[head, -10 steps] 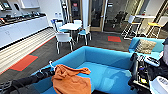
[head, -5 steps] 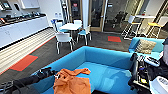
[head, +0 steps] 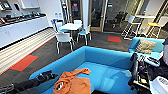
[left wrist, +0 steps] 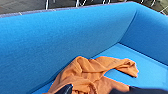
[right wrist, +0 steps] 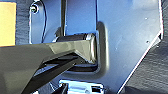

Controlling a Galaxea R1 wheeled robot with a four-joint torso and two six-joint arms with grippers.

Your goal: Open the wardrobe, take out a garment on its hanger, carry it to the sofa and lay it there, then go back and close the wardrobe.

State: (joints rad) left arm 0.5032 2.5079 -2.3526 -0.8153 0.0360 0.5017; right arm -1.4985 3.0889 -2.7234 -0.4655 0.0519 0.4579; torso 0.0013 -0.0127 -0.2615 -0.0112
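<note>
While the garment (head: 71, 83) lies crumpled on the seat of the sofa (head: 107, 57), I judge that the laying step is nearly finished or just finished. My left hand (head: 48, 75) is at about 9 o'clock from the orange heap, near the sofa's left arm and close to the cloth. Its fingers are released, not clenched on the fabric. For my right hand I cannot tell the state.

In the left wrist view the garment (left wrist: 95, 77) rests on the seat just beside the high back, with one sleeve stretched out flat on the blue cushion. In the head view its long axis runs roughly from 7 o'clock to 1 o'clock: the bulky body is at the near end and the sleeve points toward 1 o'clock, into the middle of the seat. I cannot make out the hanger in the folds.

I think the next move calls for making sure the left hand is free of the cloth, so nothing is dragged off the seat.
</note>
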